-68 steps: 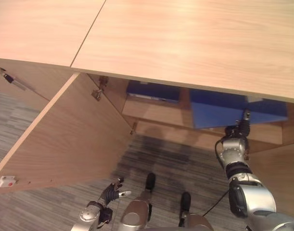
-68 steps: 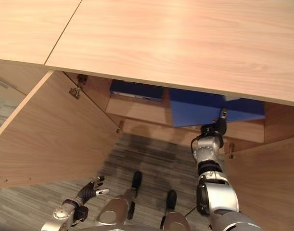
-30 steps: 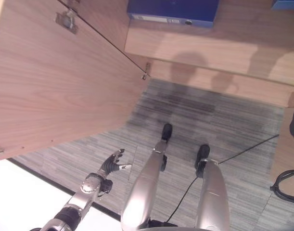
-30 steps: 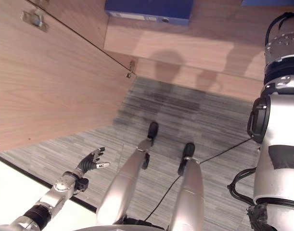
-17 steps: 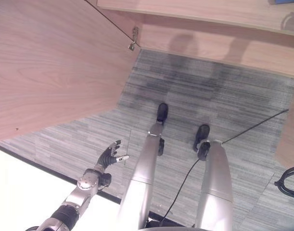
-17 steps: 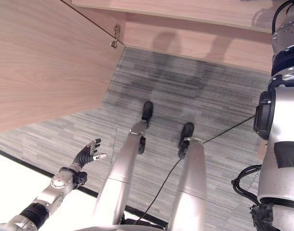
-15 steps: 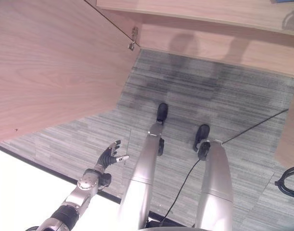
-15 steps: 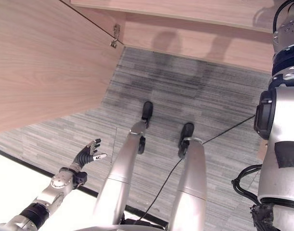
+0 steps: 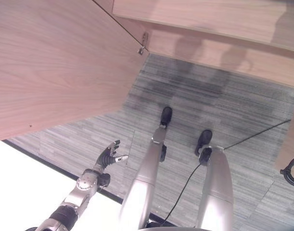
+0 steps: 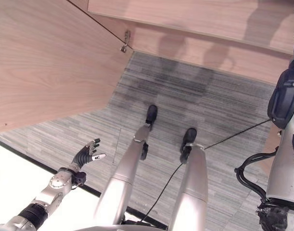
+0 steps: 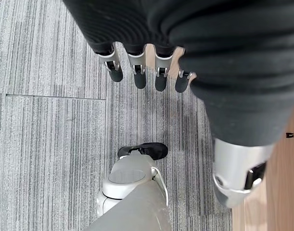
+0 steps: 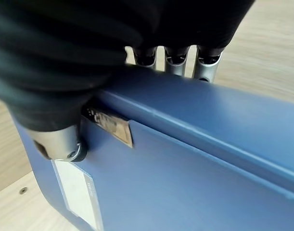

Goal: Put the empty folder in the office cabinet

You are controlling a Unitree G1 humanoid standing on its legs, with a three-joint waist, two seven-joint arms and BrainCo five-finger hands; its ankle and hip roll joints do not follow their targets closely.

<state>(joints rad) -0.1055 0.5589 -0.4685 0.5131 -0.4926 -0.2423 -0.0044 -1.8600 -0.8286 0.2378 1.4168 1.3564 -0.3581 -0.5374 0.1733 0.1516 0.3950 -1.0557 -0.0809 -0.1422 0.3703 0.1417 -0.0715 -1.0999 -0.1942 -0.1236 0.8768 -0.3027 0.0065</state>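
While the right hand [image 12: 89, 57] grips the blue folder [image 12: 195, 163], its fingers [image 12: 205, 67] go over the top edge of the folder and its thumb presses on the spine side, beside a small metal label holder [image 12: 113, 126] and a white label [image 12: 78, 192]. So this hand is closed around the folder. The folder stands on its edge over a light wooden shelf [image 12: 262, 48] of the cabinet, and its long axis runs away from the hand along this shelf; I cannot tell if the bottom edge touches the wood. The left hand [image 9: 108, 156] hangs low at the robot's left side, above the grey striped carpet [image 9: 223, 110], with the fingers straight and a little spread, and it holds nothing. The open cabinet door [image 9: 50, 62] takes the upper left part of the head views, with a metal hinge [image 9: 143, 45] at its inner edge, and the pale front of the cabinet base [image 9: 219, 43] runs along the far edge of the carpet. Compared with half a second ago the whole picture has shifted a little downward, so the hinge and the cabinet base sit lower in the frame; this is the camera that moved. The left hand keeps the same open pose over the carpet.
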